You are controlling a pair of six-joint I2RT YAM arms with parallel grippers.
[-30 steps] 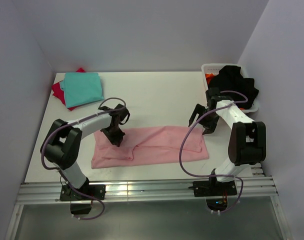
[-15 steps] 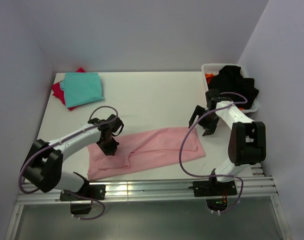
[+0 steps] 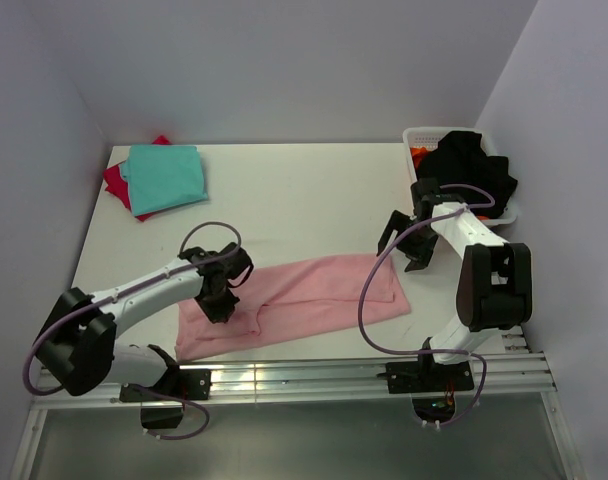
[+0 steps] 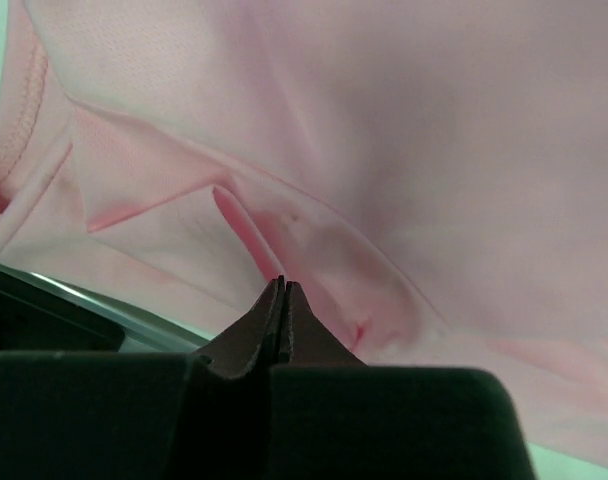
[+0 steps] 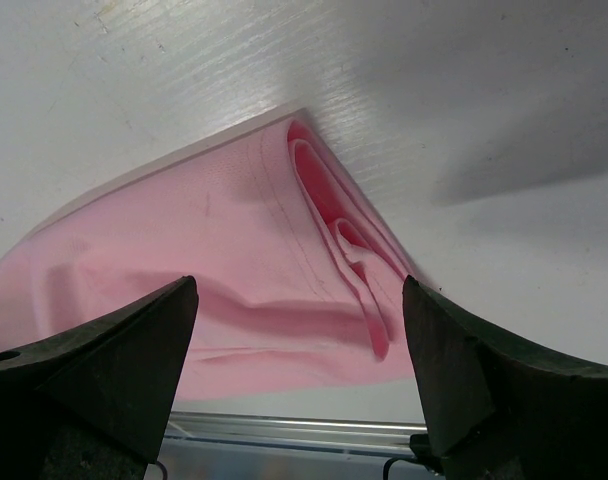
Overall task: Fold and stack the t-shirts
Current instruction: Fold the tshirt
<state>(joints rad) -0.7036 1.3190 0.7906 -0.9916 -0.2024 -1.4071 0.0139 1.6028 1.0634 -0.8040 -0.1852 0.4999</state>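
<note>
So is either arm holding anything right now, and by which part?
The left fingers pinch a fold of the pink t-shirt near its left end; the right fingers hold nothing.

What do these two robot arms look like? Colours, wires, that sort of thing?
Both the left arm and right arm have white tube-like segments joined by chunky black joints. A thin purple cable loops along each. Each ends in black wedge-shaped fingers.

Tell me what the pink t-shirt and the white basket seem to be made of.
The pink t-shirt looks like soft matte knit cloth, perhaps cotton; it creases limply and shows stitched seams. The white basket is probably rigid, smooth plastic, judging by its stiff, even rim; too small to be sure.
</note>
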